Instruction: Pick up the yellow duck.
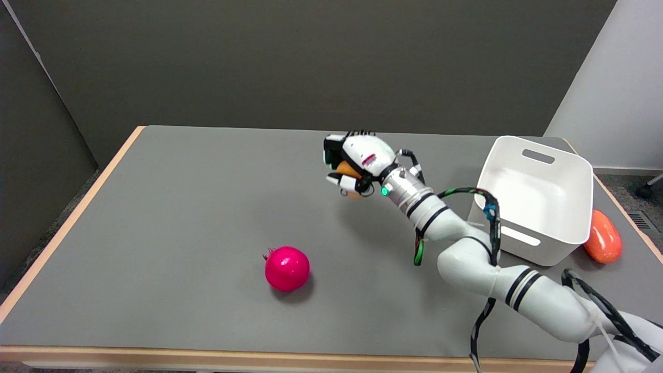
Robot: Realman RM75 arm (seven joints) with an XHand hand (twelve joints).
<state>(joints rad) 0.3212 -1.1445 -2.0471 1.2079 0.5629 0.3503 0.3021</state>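
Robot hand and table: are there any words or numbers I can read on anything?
None can be read.
The right hand, holding the yellow duck, has a small pink mark on its back, too blurred to read.
The white bin, pink ball and orange thing show no writing.

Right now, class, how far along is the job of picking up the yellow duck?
Done: the right hand grips the yellow duck. In hand: it is held above the table, its shadow apart below it. Left: nothing clear, beyond holding on.
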